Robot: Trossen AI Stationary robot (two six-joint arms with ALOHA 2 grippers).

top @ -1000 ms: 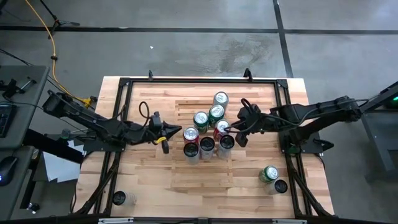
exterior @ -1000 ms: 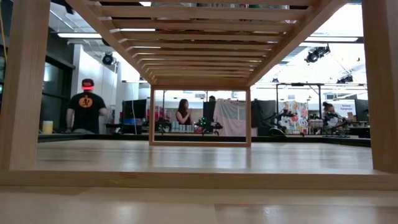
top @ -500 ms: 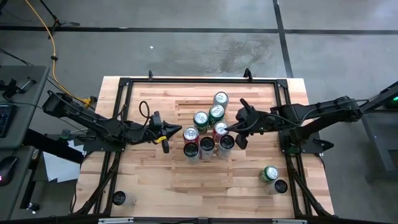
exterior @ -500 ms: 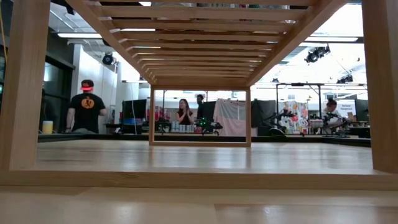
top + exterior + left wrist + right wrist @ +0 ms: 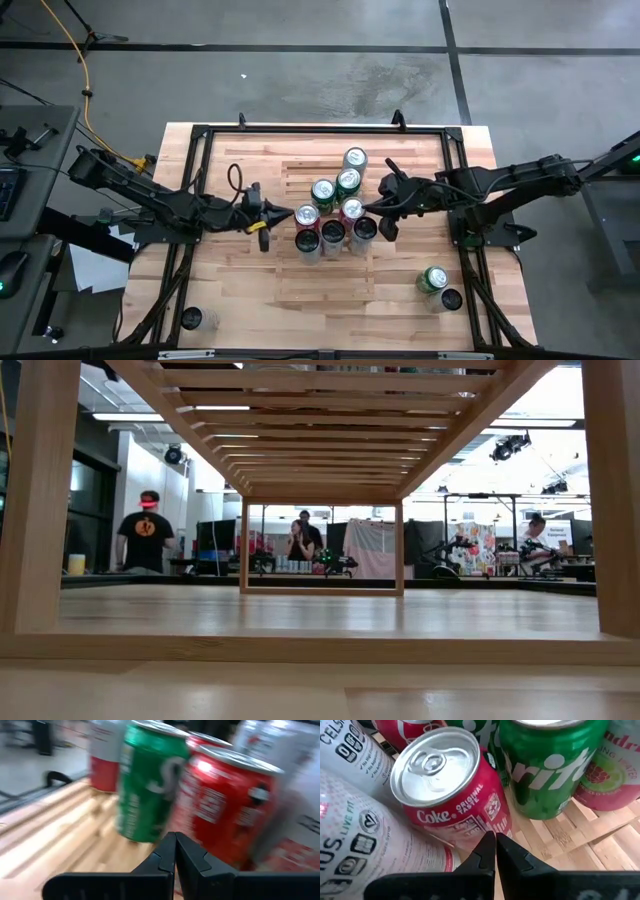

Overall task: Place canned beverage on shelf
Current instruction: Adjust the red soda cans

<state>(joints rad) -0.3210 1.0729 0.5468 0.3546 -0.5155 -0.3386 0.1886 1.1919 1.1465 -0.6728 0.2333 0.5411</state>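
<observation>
My right gripper (image 5: pixel 366 206) was clenched on nothing, its fingertips (image 5: pixel 492 845) pressed together just in front of a red Coke can (image 5: pixel 450 795). That can (image 5: pixel 353 208) stood upright on the slatted shelf (image 5: pixel 300 170) in the middle of the worktop (image 5: pixel 230 290), at the near edge of a cluster of upright cans. Beside it, from my right wrist, I saw a green Sprite can (image 5: pixel 550 765), a pink can (image 5: pixel 615 770) past that, and two white cans (image 5: pixel 350 840) on the other side.

My left gripper (image 5: pixel 287 213) was likewise clenched and empty, its tips (image 5: pixel 175 852) meeting close to a red can (image 5: pixel 225 810) at the cluster's opposite side, with a green can (image 5: pixel 147 780) just beside it. That red can (image 5: pixel 307 216) was the nearest to my left gripper in the overhead picture.

Off the shelf, a green can (image 5: pixel 432 278) and a dark-topped can (image 5: pixel 451 298) stood together near the worktop's right front corner, well apart from both grippers, and another dark-topped can (image 5: pixel 191 318) stood near the left front corner.

From the low camera I saw the shelf's underside (image 5: pixel 320 420) and people (image 5: pixel 146 530) in the room behind.
</observation>
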